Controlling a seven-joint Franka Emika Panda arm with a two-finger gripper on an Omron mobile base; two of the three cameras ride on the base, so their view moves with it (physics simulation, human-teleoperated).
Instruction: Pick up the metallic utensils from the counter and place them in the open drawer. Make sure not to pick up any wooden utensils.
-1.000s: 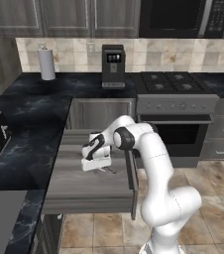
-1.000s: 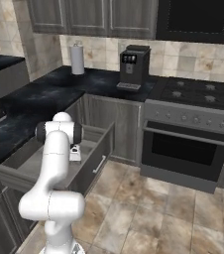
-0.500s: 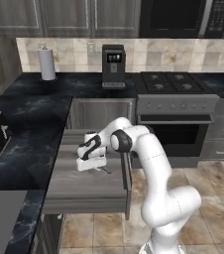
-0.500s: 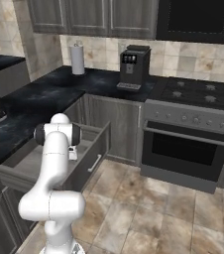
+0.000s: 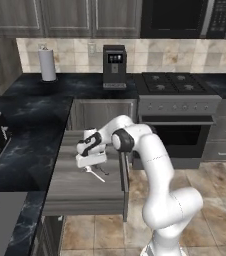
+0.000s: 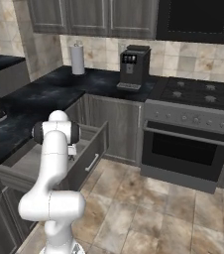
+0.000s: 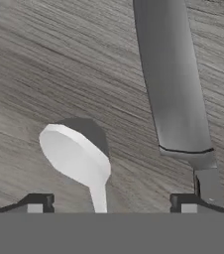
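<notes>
Jaws spread wide, the gripper (image 7: 106, 203) hovers low inside the open drawer (image 5: 80, 192), the white spoon (image 7: 79, 158) lying between its fingertips, bowl toward eleven o'clock, beside a knife (image 7: 171, 89).

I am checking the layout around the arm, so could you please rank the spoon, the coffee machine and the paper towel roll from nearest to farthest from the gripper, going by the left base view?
1. Spoon: in the drawer, just below the gripper.
2. Coffee machine: on the back counter, beside the stove.
3. Paper towel roll: far back left on the counter, only slightly farther than the coffee machine.
</notes>
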